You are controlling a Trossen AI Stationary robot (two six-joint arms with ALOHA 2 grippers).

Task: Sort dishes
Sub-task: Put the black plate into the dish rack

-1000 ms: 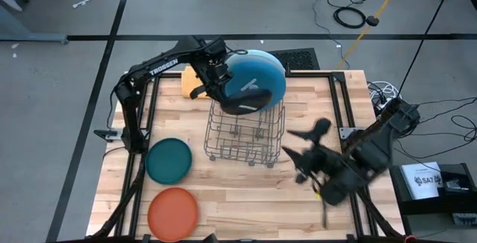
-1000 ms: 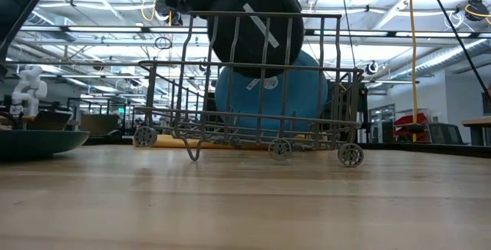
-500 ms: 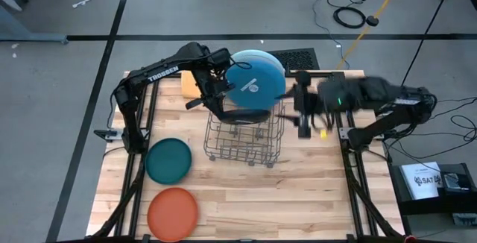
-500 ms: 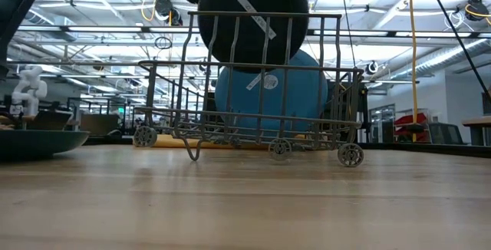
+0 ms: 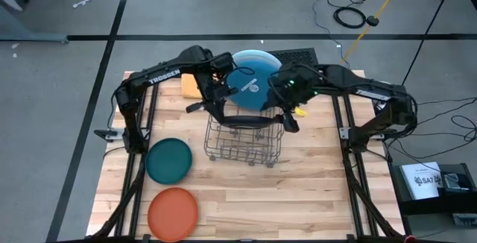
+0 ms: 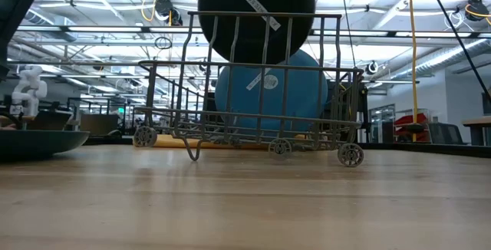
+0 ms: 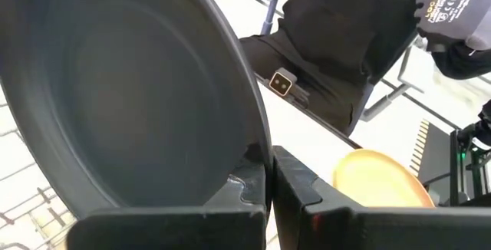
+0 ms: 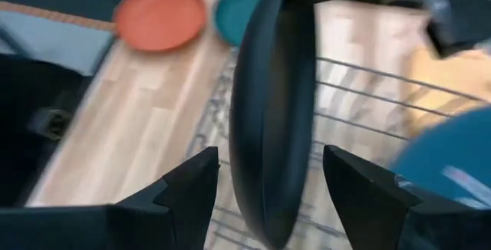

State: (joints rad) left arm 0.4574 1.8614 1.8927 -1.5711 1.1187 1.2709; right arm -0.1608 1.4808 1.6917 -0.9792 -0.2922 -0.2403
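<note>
My left gripper [image 5: 223,110] is shut on a black plate [image 5: 246,121], which stands on edge over the wire rack [image 5: 242,142]. The plate also shows in the low view [image 6: 253,16] and in the left wrist view [image 7: 115,89]. My right gripper [image 5: 285,115] is open at the plate's right side. Its fingers [image 8: 188,185] stand on either side of the plate's rim [image 8: 272,127], apart from it. A blue plate [image 5: 253,83] stands upright in the rack's far part. A teal plate [image 5: 168,161] and an orange plate [image 5: 173,212] lie flat on the table. My left gripper pinches the black plate's rim [image 7: 257,146] between its two fingers, one on each face. The fingers come from the table's far left, slanting down. The plate stands on edge; whether it touches the rack's upper wires I cannot tell.
A folded orange-yellow cloth [image 5: 191,86] lies on the table at the far left of the rack. A person in dark clothes with a gloved hand [image 7: 453,12] is beyond the table's near edge. The near right of the wooden table [image 5: 313,198] is bare wood.
My right arm has swung from the table's near right, across to the rack, and its open fingers now stand about the black plate's rim. My left gripper has tipped the black plate from slanting to standing on edge.
</note>
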